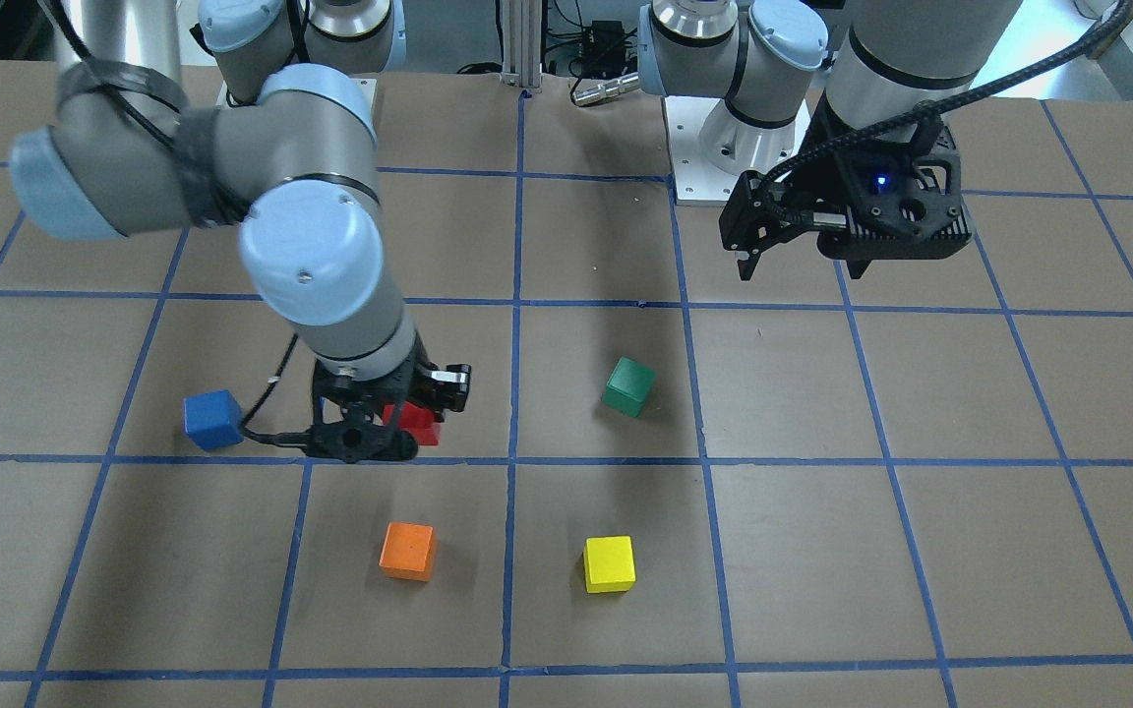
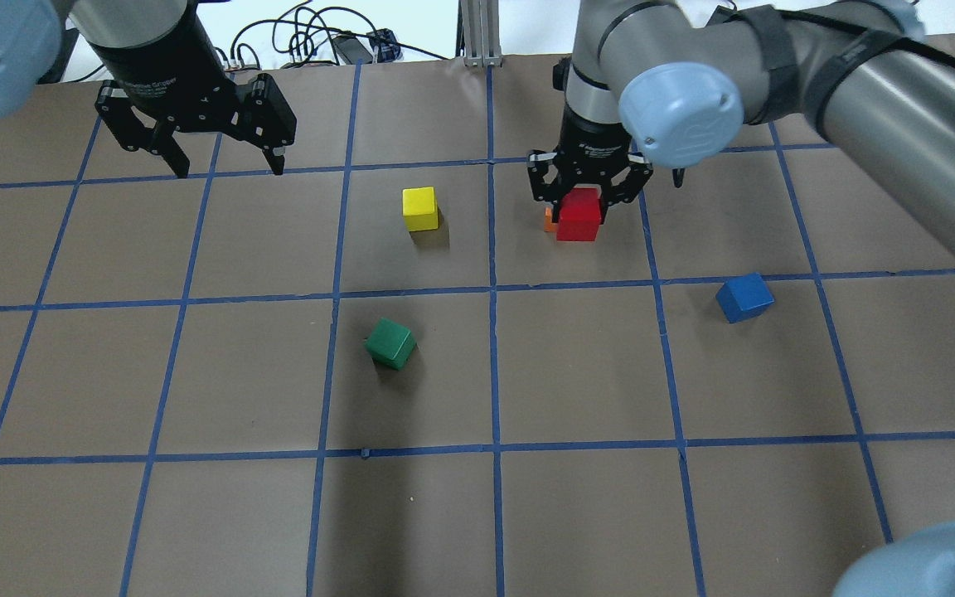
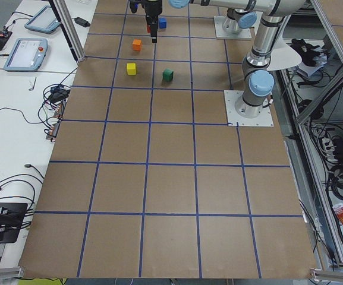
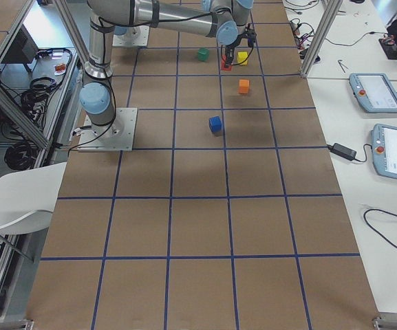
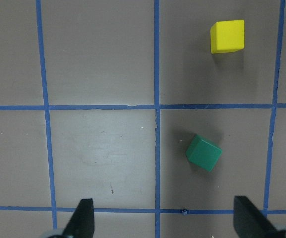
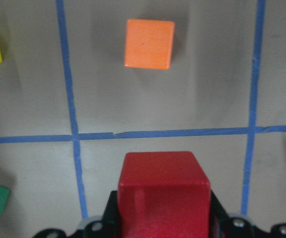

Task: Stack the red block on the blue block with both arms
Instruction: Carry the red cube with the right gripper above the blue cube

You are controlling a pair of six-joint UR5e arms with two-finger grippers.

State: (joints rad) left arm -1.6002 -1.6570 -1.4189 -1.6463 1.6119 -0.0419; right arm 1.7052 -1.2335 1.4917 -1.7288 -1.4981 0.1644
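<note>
The right gripper (image 2: 581,205) has its fingers (image 2: 540,184) pinching the red block (image 2: 579,214), held raised above the worktop (image 2: 196,514). In the overhead view it hides most of the orange cube (image 6: 149,43). The blue block (image 2: 744,298) sits alone on the worktop, well apart on the robot's right. The left gripper (image 2: 229,166) hangs with fingers spread, holding nothing. The green cube (image 2: 390,343) and yellow cube (image 2: 419,208) lie between the arms.

I can read no text anywhere; the small white print on my black left gripper (image 2: 229,166) is too blurred.
</note>
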